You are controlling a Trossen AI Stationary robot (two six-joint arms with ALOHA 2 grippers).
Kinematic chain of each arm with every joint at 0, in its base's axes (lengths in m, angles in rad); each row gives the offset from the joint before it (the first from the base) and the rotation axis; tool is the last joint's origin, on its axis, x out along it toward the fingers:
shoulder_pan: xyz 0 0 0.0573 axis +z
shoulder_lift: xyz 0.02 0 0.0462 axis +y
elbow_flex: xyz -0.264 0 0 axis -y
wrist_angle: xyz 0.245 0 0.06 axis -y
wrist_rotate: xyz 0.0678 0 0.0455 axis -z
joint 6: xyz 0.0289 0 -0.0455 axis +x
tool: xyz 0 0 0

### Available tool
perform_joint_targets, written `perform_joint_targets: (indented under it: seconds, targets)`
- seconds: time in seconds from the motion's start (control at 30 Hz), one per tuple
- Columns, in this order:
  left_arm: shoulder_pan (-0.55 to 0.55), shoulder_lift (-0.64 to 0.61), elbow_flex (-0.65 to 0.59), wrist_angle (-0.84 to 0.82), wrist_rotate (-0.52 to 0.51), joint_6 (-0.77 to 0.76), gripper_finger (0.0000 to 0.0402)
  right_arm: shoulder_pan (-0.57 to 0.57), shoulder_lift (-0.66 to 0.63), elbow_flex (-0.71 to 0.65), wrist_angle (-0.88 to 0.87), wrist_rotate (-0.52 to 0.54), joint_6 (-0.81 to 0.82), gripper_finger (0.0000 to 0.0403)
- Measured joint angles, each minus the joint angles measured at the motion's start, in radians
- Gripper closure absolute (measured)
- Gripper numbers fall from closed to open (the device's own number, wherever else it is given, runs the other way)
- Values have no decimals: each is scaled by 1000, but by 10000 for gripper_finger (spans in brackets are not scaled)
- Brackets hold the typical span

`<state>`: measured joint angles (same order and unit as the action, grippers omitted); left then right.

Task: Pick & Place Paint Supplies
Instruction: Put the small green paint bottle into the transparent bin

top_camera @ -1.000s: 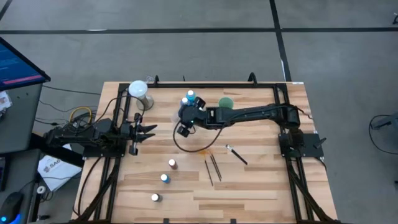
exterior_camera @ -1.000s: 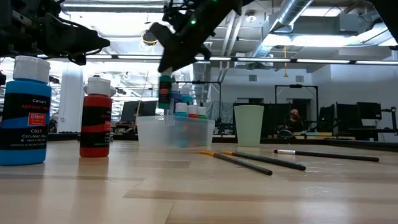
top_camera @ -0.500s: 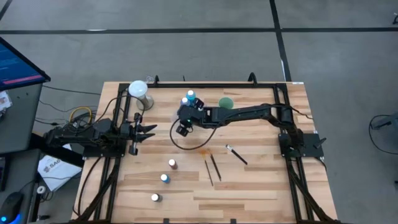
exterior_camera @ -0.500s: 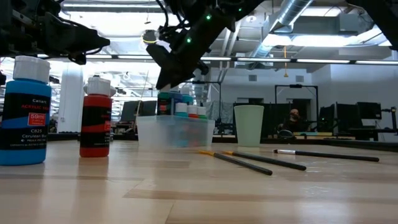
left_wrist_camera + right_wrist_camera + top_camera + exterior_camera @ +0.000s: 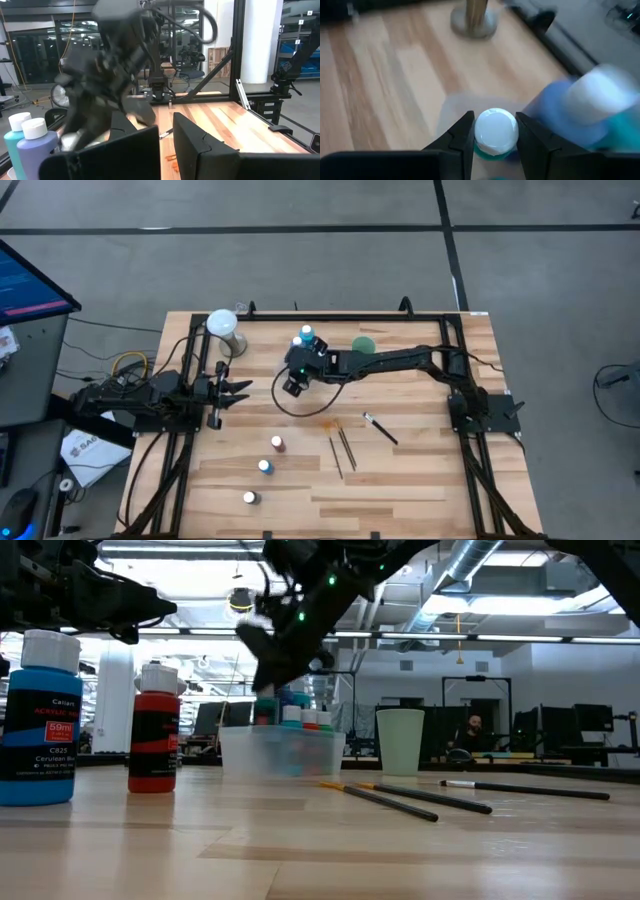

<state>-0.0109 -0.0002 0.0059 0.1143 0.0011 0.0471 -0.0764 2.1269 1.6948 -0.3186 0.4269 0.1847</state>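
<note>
Crowding the right hand (image 5: 494, 131)'s capped bottle (image 5: 494, 132): 2 taller bottles (image 5: 590, 107).

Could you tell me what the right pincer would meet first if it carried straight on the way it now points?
Probably the clear tray. The right pincer holds a white-capped bottle and points down over the tray beside a blue bottle, so the bottle's base would likely touch the tray floor first, though depth is unclear.

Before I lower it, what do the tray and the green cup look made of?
The tray looks like thin clear plastic: the bottles inside show through its glossy walls. The green cup looks matte and opaque, likely plastic or coated paper; that stays open. The right gripper holds a white-capped bottle above the tray.
</note>
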Motion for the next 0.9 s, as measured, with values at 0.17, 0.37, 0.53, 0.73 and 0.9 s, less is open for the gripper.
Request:
perform_joint_targets:
  seconds: [0.17, 0.37, 0.53, 0.73, 0.9]
  targets:
    - [0, 0, 0, 0, 0, 0, 401, 1, 38, -3, -5, -15, 9, 295]
    - [0, 0, 0, 0, 0, 0, 401, -8, 38, -3, -8, -10, 2, 294]
    - [0, 0, 0, 0, 0, 0, 401, -20, 38, -3, -29, -12, 9, 293]
    - [0, 0, 0, 0, 0, 0, 401, -19, 38, -3, -41, -15, 10, 281]
    - [0, 0, 0, 0, 0, 0, 401, -26, 38, -3, -43, -15, 9, 262]
